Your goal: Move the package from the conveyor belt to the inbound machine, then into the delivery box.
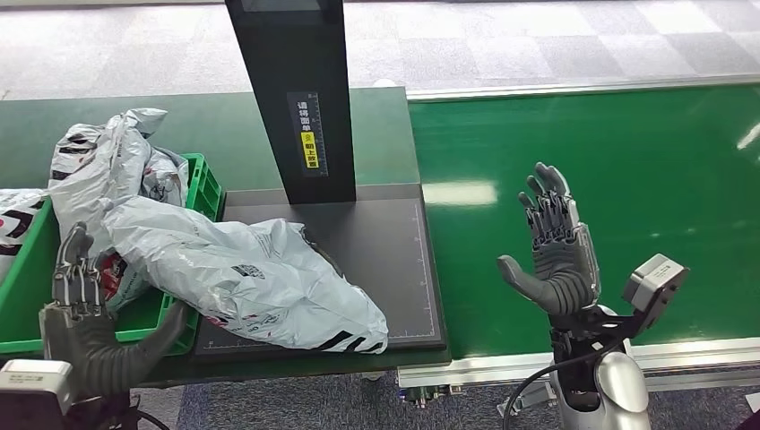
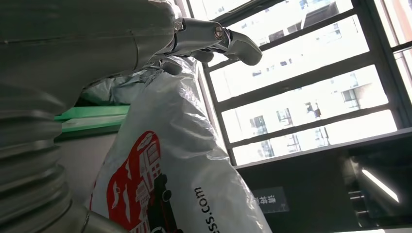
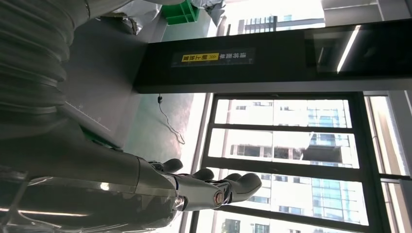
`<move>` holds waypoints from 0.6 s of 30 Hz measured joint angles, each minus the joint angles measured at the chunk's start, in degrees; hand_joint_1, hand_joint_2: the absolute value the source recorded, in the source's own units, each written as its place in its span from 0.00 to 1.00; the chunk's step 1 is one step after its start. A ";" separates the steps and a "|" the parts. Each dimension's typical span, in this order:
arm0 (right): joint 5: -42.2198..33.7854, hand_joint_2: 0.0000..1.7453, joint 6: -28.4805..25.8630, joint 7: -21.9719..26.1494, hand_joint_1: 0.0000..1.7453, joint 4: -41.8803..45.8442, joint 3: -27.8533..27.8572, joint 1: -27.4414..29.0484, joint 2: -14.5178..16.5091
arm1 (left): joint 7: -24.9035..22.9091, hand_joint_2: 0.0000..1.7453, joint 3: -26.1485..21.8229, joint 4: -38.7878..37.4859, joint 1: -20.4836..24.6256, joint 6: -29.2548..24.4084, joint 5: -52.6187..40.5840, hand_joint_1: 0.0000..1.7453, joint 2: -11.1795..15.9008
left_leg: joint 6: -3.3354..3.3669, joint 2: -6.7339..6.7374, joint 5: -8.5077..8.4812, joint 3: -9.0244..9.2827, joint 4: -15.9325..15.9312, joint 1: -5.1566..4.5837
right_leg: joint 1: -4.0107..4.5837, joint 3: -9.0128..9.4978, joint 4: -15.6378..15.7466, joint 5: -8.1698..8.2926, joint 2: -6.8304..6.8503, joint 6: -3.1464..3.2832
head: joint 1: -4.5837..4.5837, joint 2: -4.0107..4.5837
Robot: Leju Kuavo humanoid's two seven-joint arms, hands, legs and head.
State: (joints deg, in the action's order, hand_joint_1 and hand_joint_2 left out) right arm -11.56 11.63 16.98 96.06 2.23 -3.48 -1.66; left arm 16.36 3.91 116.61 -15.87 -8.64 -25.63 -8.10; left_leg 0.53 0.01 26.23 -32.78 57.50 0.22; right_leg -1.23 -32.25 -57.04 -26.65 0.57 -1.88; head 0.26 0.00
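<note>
- Package [image 1: 260, 282] lies on the machine's plate [image 1: 385, 251], one end over the box [image 1: 204, 184].
- Soft, slippery; grip bunched film.
- Left hand [image 1: 85, 331] touches it, fingers apart; right hand [image 1: 556, 246] spread, empty.

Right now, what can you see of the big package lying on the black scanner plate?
The package is a grey-white plastic mailer, crumpled and glossy, with black print. It lies flat and slanted, one end on the black scanner plate, the other over the green crate's rim. The left hand is against its crate end; whether it grips is unclear.
</note>
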 joint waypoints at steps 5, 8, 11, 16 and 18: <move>-0.02 1.00 0.29 0.02 0.00 -0.04 0.00 -0.08 -0.01 | 0.48 1.00 0.28 0.00 0.77 -0.08 0.04 0.00 0.86 | 0.00 0.00 0.00 0.00 0.00 0.00 | 0.00 0.00 0.00 0.00 0.00 0.00 | 0.00 0.00; -0.10 1.00 0.31 0.06 0.00 -0.04 0.02 -0.11 0.00 | 0.46 1.00 0.53 -0.10 1.37 0.11 0.09 0.00 1.30 | 0.00 0.00 0.00 0.00 0.00 0.00 | 0.00 -0.01 0.00 0.00 0.00 0.00 | 0.00 0.00; -0.20 1.00 0.32 0.13 0.00 -0.02 0.05 -0.20 0.03 | 0.20 1.00 1.31 -0.37 2.08 0.46 0.07 0.00 1.80 | 0.00 0.00 0.00 0.00 0.00 0.00 | 0.00 -0.01 0.00 0.00 -0.01 0.00 | 0.00 0.00; -0.18 1.00 0.15 0.07 0.00 0.05 0.07 -0.23 0.33 | -0.82 1.00 2.51 -0.59 2.55 1.89 -0.69 0.00 2.26 | 0.00 0.02 0.00 0.00 0.00 0.00 | 0.00 -0.01 0.00 0.00 -0.01 0.00 | 0.00 0.00; -0.17 1.00 0.19 0.04 0.00 0.04 0.07 -0.39 0.40 | -1.85 1.00 3.56 -0.99 2.86 3.26 -2.30 0.00 2.52 | 0.00 0.02 0.00 0.00 0.00 0.00 | 0.00 -0.01 0.00 0.00 -0.01 0.00 | 0.00 0.00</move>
State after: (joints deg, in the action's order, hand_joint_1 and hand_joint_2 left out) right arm -11.74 11.82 17.03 96.10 2.29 -3.87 -1.25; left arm 14.52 7.47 115.62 -13.01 -5.38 -27.93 -5.58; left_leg 0.53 0.03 26.24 -32.79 57.50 0.22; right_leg -1.23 -32.26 -57.04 -26.65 0.56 -1.88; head 0.26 0.00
